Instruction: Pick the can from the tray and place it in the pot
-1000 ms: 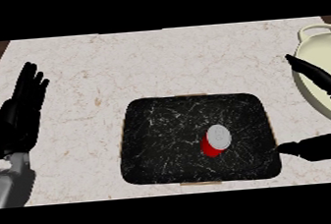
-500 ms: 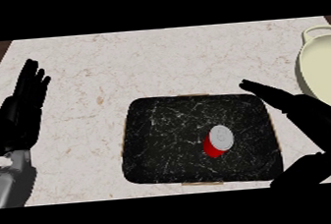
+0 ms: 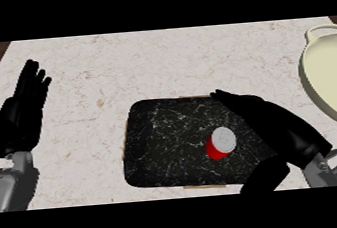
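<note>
Black and dully glossy, the right hand enters from the lower right corner on a grey forearm and lies over the right part of the tray, fingers straight and together, thumb spread low toward the tray's near edge; it holds nothing. Just left of those fingers the can sits on the tray, a short red cylinder with a pale round top, not visibly touched. Dark and marbled with fine white veins, the tray is a rounded rectangle resting on a speckled, cream stone-like counter. At the left edge the left hand rests open, fingers up. Far right, the pot shows a smooth cream oval wall and a looped handle.
</note>
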### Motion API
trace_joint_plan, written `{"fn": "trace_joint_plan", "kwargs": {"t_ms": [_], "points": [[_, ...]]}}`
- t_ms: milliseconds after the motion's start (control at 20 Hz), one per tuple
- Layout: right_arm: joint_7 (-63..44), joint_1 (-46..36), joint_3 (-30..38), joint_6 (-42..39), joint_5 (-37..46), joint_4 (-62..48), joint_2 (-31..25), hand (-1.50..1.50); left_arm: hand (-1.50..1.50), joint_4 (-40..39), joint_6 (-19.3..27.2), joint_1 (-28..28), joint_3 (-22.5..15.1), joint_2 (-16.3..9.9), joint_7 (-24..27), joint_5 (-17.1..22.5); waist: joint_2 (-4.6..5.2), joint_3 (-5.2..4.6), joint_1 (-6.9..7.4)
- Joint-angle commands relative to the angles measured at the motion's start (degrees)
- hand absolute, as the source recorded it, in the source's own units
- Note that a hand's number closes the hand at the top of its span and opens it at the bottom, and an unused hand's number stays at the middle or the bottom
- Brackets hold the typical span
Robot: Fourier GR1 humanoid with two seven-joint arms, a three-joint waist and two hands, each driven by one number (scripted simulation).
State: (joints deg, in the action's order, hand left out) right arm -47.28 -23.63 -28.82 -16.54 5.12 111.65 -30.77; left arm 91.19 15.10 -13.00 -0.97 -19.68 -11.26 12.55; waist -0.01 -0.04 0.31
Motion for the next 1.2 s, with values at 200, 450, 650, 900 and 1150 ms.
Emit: {"fn": "trace_joint_plan", "kwargs": {"t_ms": [200, 450, 650, 900, 1150], "points": [[-2.1, 3.5, 1.4, -5.9, 6.2, -1.4, 2.9, -1.5, 0.0, 4.0, -1.5, 2.2, 1.8, 0.7, -2.0, -1.1, -0.07, 0.04, -0.22], [-0.7, 0.2, 0.9, -6.2, 12.6, -10.1, 10.4, -1.5, 0.0, 3.8, -3.5, 1.7, 3.8, 0.2, -2.5, -1.7, 0.01, 0.04, 0.01], [0.3, 1.0, 0.0, -6.1, 15.9, -11.0, 15.1, -1.5, 0.0, -1.1, -5.4, 2.5, 3.6, 3.0, 3.1, -2.5, 0.05, 0.03, -0.07], [3.5, 2.5, 0.4, -6.2, 22.2, -14.0, 17.6, -1.5, 0.0, 2.1, -5.5, 4.6, 4.8, 3.8, 1.5, -3.5, 0.0, 0.04, 0.02], [3.9, 5.4, 1.6, -6.8, 26.3, -15.4, 19.4, -1.5, 0.0, -0.4, -5.3, 2.0, 5.2, 4.9, 1.4, -5.6, 0.01, 0.03, -0.22]]}}
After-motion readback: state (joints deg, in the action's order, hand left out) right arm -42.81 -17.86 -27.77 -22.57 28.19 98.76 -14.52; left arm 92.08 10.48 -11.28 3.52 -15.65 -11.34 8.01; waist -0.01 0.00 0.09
